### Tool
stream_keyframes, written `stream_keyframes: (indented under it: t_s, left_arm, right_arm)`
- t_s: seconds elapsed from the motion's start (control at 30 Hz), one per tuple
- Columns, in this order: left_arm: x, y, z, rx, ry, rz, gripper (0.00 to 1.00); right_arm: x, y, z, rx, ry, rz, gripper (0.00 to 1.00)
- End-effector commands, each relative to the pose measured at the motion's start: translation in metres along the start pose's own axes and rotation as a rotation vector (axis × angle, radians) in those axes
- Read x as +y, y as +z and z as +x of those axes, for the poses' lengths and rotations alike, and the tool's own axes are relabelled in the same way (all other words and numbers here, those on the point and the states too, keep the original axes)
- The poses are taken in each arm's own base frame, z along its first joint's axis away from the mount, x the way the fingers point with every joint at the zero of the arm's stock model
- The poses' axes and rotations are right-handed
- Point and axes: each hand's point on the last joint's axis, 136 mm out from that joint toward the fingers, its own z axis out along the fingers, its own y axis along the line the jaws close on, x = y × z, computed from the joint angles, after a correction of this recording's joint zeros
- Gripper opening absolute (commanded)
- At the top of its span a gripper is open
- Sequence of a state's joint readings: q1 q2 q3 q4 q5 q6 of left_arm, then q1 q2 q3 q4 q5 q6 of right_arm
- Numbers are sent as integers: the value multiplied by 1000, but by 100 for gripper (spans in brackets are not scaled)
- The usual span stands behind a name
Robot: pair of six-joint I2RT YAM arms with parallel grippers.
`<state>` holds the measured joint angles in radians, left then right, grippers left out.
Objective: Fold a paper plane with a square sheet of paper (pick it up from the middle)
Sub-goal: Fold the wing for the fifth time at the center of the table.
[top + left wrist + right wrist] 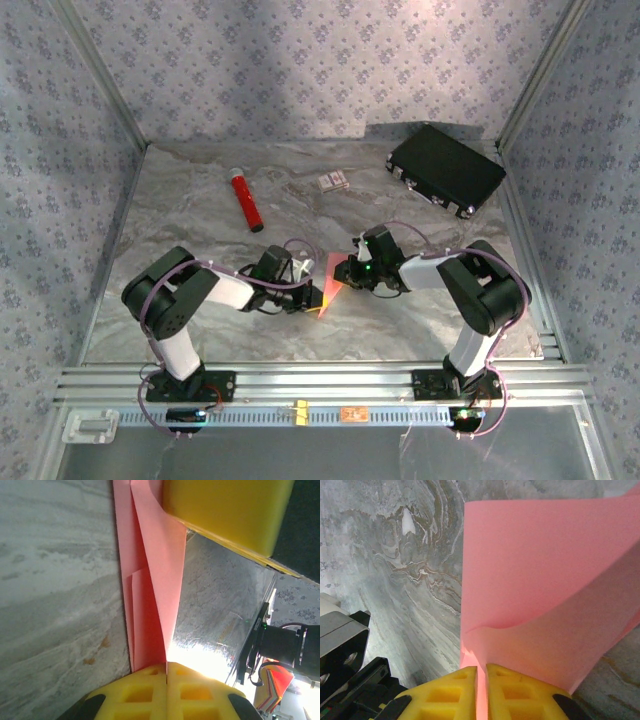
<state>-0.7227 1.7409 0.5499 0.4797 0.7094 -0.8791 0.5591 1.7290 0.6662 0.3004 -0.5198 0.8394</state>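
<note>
- left gripper point(302, 280) clenched on the partly folded square sheet of paper point(330, 285), pinched at its fingertips
- right gripper point(351, 272) clamped on the same sheet from the opposite side, so the paper spans the gap between both
- grey marbled surface point(200, 300) lies under both grippers
- well beyond the right gripper: black case point(445, 170)
- well beyond the left gripper: red cylinder point(246, 203), with a small card point(333, 181) further on
- floral-patterned walls point(300, 60) on three sides

Black arms point(180, 300), purple cables point(228, 267), yellow claws point(166, 667) point(481, 670)
</note>
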Motion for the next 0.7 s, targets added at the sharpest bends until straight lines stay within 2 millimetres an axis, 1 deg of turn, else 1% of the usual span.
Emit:
stream_keyframes:
  t_s: [0.0, 0.1, 0.17, 0.27, 0.37, 0.4, 0.5, 0.67]
  left_arm:
    - [13, -1, 29, 78, -22, -36, 5]
    - [10, -3, 33, 84, -13, -27, 9]
    - [8, -5, 34, 83, -9, -22, 10]
    - [5, -7, 35, 80, 1, -17, 9]
    - [4, -8, 37, 85, 12, -15, 1]
    - [4, -8, 37, 86, 11, -18, 0]
    - [6, -7, 43, 109, 13, -21, 0]
    - [16, -5, 55, 155, -5, -39, 0]
  right_arm:
    - [-47, 6, 21, 47, 78, 181, 14]
    - [-50, 6, 22, 46, 79, 197, 14]
    - [-51, 6, 24, 48, 80, 205, 14]
    - [-54, 7, 24, 50, 81, 220, 14]
    - [-55, 7, 25, 52, 81, 228, 14]
    - [-55, 6, 25, 50, 82, 231, 14]
    - [-57, 6, 26, 51, 82, 241, 14]
    - [-60, 7, 28, 55, 87, 256, 14]
